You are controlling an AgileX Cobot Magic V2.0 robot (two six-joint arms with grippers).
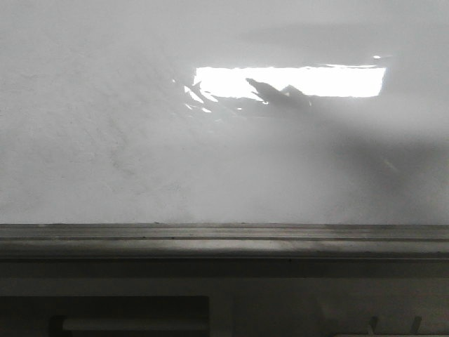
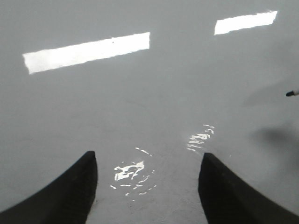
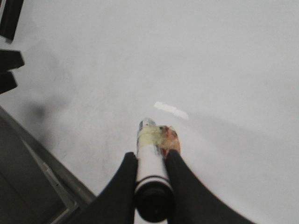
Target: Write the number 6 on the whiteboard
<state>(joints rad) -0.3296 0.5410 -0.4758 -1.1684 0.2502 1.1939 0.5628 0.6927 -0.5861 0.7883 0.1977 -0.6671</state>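
The whiteboard [image 1: 105, 140] fills the front view, glossy grey-white with faint smudges and a bright rectangular reflection [image 1: 295, 81]. No number 6 shows on it in any view. My right gripper [image 3: 151, 155] is shut on a white marker [image 3: 150, 170] with a black rear end and yellowish-red tape near its front. The marker points at the whiteboard [image 3: 210, 70], and whether its tip touches is hidden. My left gripper [image 2: 149, 161] is open over the whiteboard [image 2: 154, 93] with nothing between its fingers. Neither gripper appears in the front view, only a dark arm shadow [image 1: 337, 140].
A grey metal rail [image 1: 224, 242] runs along the board's bottom edge, also seen as the rail [image 3: 42, 163] in the right wrist view. Below it is a dark panel with a slot [image 1: 105, 309]. A small dark tip [image 2: 292, 93] pokes in at the left wrist view's edge.
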